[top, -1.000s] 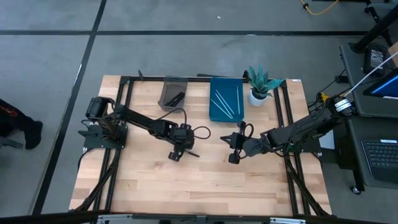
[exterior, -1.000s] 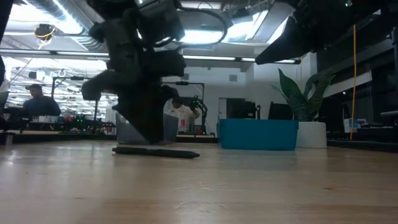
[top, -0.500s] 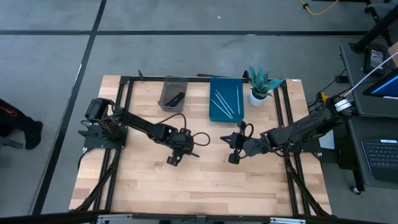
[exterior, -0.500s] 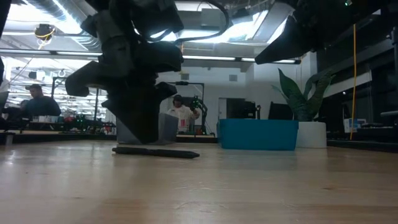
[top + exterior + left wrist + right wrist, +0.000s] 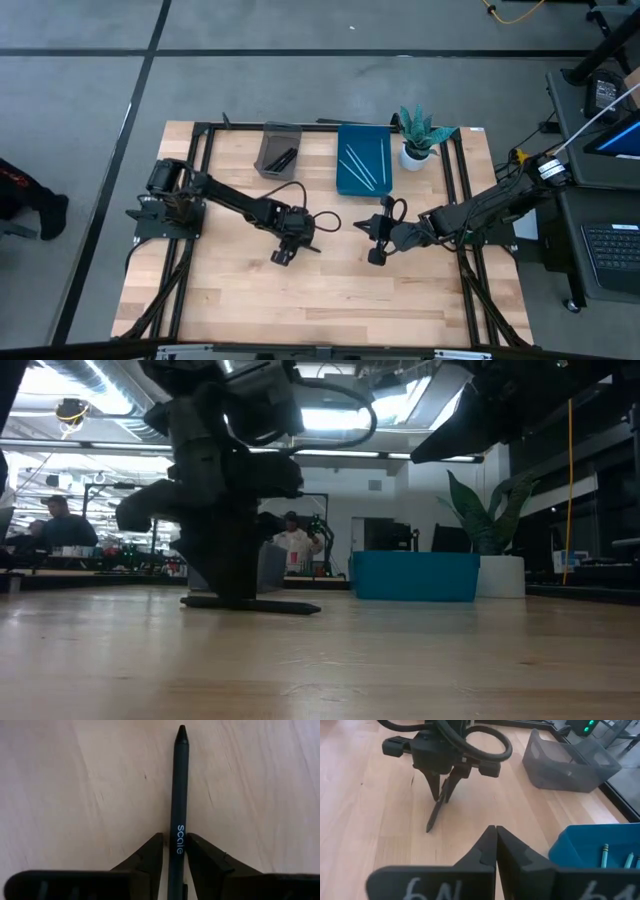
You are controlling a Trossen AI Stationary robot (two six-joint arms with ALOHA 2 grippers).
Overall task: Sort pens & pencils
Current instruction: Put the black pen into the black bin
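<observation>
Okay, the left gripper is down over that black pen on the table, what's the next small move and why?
Probably close the left gripper on the black pen. Its fingers sit on either side of the pen, which lies flat on the wooden table. The right gripper waits shut.

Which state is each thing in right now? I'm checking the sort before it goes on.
black pen: flat on the table, straddled by the left gripper's fingers.
left gripper: down over the pen, fingers close on either side.
right gripper: shut, empty, waiting apart.
grey bin: holds black sticks.
blue bin: holds pale sticks.
potted plant: upright beside the blue bin.
</observation>
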